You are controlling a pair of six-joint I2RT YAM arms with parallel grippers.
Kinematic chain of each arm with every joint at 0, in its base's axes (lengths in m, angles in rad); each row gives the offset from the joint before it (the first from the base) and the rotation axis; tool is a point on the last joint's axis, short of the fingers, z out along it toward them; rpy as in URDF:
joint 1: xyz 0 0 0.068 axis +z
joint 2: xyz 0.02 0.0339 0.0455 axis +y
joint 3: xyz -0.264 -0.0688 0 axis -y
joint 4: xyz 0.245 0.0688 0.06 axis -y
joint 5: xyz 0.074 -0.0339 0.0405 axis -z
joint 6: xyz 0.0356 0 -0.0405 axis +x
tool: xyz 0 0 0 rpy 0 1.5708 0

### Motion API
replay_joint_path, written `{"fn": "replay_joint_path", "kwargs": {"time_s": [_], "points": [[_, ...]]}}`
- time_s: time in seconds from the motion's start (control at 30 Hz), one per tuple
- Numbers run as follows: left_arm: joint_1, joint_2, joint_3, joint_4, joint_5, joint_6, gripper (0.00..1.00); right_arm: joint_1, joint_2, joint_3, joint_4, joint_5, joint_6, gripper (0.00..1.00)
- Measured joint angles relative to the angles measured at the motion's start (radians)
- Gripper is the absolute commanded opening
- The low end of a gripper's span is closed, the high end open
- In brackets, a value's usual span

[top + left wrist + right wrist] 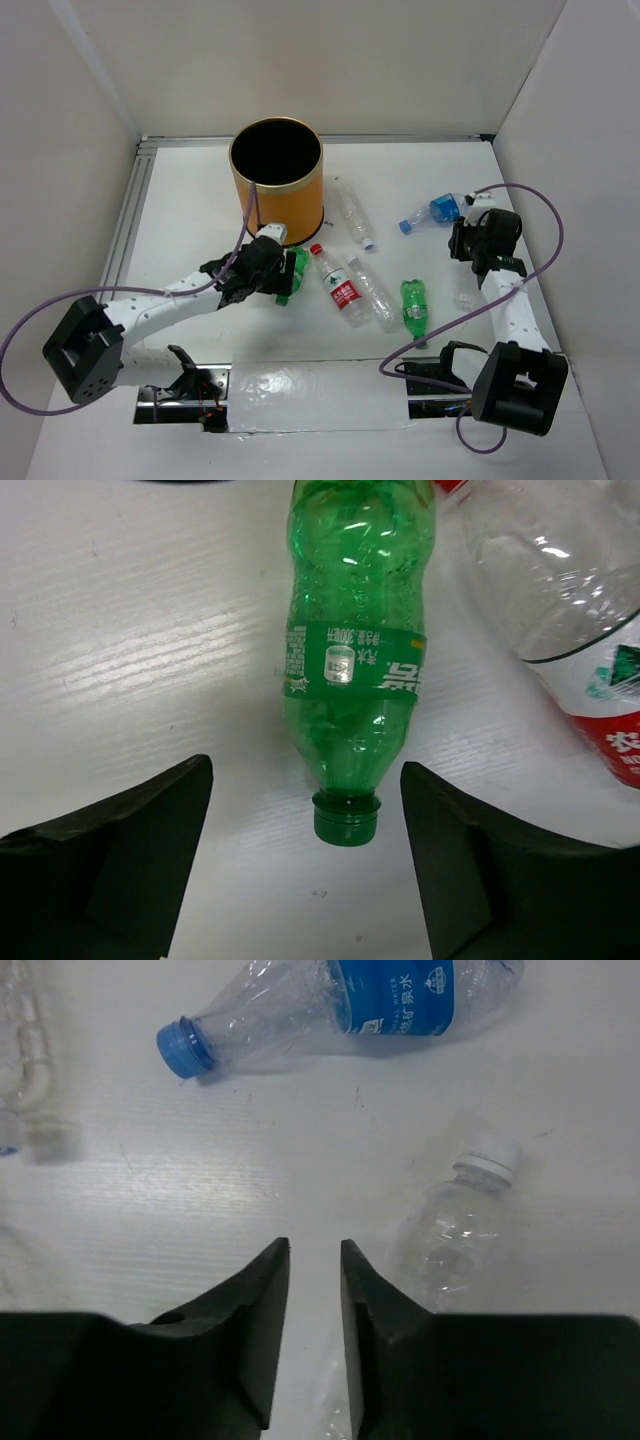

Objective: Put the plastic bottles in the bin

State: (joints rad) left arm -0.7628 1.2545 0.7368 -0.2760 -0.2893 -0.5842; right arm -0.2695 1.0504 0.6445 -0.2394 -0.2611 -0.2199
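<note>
Currently: the bin (285,208) stands upright at 12 o'clock on the table (190,200), with bottles lying loose around it.

- **Left jaws:** spread and empty, flanking the cap of a green bottle (355,660) whose body runs toward 12 o'clock. A red-label bottle (590,670) lies just beside it at 2 o'clock.
- **Right jaws:** nearly pressed together and empty. A blue-cap bottle (380,1000) lies at 12 o'clock and a small clear bottle (455,1225) at 2 o'clock.
- **Hazards, judged:** closing on the tapered neck may squirt the green bottle forward, or it may roll and nudge its neighbour.

The bench (180,200) bore the bin (285,200); a green bottle (355,660) lay just ahead of the left end effector (305,770), a perhaps crumpled blue-capped bottle (300,1010) beyond the right end effector (312,1250).
</note>
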Motion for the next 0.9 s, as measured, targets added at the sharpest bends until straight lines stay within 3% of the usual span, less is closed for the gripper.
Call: {"fn": "replay_joint_path", "kwargs": {"time_s": [0.07, 0.1, 0.2, 0.33, 0.4, 0.47, 0.5, 0.53, 0.63, 0.77, 0.8, 0.9], "points": [[0.0, 0.039, 0.003, 0.005, -0.006, 0.0, 0.86, -0.003, 0.0, -0.001, -0.008, -0.009, 0.006, 0.61], [-0.002, 0.065, 0.011, 0.005, -0.015, -0.002, 0.89, -0.003, 0.0, -0.002, -0.01, -0.014, 0.004, 0.72], [-0.019, 0.163, 0.048, 0.02, -0.032, -0.011, 0.95, -0.003, 0.005, -0.003, -0.014, -0.027, -0.005, 0.88], [-0.042, 0.271, 0.075, 0.064, -0.039, -0.018, 0.96, -0.003, 0.016, -0.005, -0.021, -0.043, -0.01, 0.92], [-0.048, 0.327, 0.095, 0.083, -0.039, -0.019, 0.85, -0.003, 0.019, -0.006, -0.024, -0.052, -0.012, 0.92], [-0.055, 0.368, 0.113, 0.103, -0.051, -0.013, 0.62, -0.003, 0.021, -0.006, -0.026, -0.062, -0.015, 0.89], [-0.056, 0.376, 0.12, 0.115, -0.051, -0.007, 0.35, -0.003, 0.022, -0.006, -0.027, -0.066, -0.016, 0.86], [-0.059, 0.381, 0.125, 0.124, -0.051, 0.003, 0.23, -0.003, 0.024, -0.006, -0.027, -0.069, -0.017, 0.8], [-0.082, 0.378, 0.128, 0.12, -0.048, 0.014, 0.0, -0.003, 0.035, -0.005, -0.028, -0.072, -0.01, 0.76], [-0.156, 0.305, 0.179, 0.031, -0.048, 0.061, 0.0, -0.003, 0.074, 0.026, -0.027, -0.09, 0.045, 0.8], [-0.173, 0.27, 0.208, 0.011, -0.047, 0.082, 0.0, -0.003, 0.096, 0.046, -0.027, -0.101, 0.061, 0.84], [-0.205, 0.173, 0.342, -0.013, -0.045, 0.138, 0.0, -0.003, 0.182, 0.129, -0.024, -0.147, 0.118, 0.84]]}}
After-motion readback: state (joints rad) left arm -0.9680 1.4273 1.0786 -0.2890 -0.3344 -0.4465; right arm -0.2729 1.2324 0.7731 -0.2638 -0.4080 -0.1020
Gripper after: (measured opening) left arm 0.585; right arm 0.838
